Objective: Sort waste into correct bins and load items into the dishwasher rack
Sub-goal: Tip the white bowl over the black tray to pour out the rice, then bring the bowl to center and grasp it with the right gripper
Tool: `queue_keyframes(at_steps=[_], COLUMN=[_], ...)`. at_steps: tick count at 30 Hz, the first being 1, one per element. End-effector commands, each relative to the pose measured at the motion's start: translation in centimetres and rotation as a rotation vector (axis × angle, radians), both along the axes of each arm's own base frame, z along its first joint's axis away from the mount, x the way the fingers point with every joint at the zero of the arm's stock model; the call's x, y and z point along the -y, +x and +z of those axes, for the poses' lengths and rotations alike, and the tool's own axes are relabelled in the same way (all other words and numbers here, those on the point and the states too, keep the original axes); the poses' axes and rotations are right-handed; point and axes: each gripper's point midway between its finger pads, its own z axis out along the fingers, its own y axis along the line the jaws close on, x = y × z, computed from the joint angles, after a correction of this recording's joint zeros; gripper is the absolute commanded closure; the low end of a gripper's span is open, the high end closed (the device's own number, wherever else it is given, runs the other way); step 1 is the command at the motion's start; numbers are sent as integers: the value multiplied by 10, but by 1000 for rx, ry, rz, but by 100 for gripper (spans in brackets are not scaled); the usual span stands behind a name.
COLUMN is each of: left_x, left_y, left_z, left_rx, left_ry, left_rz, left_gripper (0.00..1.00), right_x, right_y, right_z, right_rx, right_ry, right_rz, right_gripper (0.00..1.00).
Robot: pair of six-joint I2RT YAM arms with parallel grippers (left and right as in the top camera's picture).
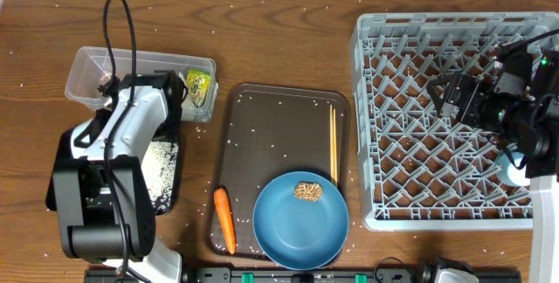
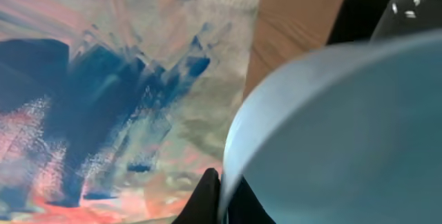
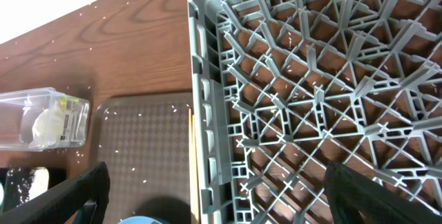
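- Closest, the bowl [image 2: 345, 134] rim fills the left wrist view, pinched by the left gripper [image 2: 221, 200], well left of the dishwasher rack [image 1: 376, 126].
- Likely stiff, slick, breakable; grip the rim firmly.
- Empty right gripper [image 3: 228, 203] gapes wide above the rack.

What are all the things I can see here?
rack: one, grey, right
serving tray: one, brown, middle
plate: one, blue, on serving tray
food lump: one, brown, on plate
chopsticks: two, wooden, on serving tray
carrot: one, orange, serving tray's left edge
tub: one, clear, far left
wrapper: one, yellow-green, in tub
black tray: one, black, beside tub
rice: many grains, white, scattered widely
cup: one, pale blue, in left gripper
left gripper: one, black, shut on cup
right gripper: one, black, open above rack
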Motion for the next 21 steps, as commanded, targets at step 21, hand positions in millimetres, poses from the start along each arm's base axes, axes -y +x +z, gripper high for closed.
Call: queue_keyframes(at_steps=[21], left_x=[113], left_y=[34], left_z=[60], left_rx=[347], left_ry=[-679], left_rz=[-234], left_gripper=[94], right_x=[-33], right_y=[-5], right_z=[12], right_rx=[28], right_ry=[132], right_rz=[140], right_gripper=[12])
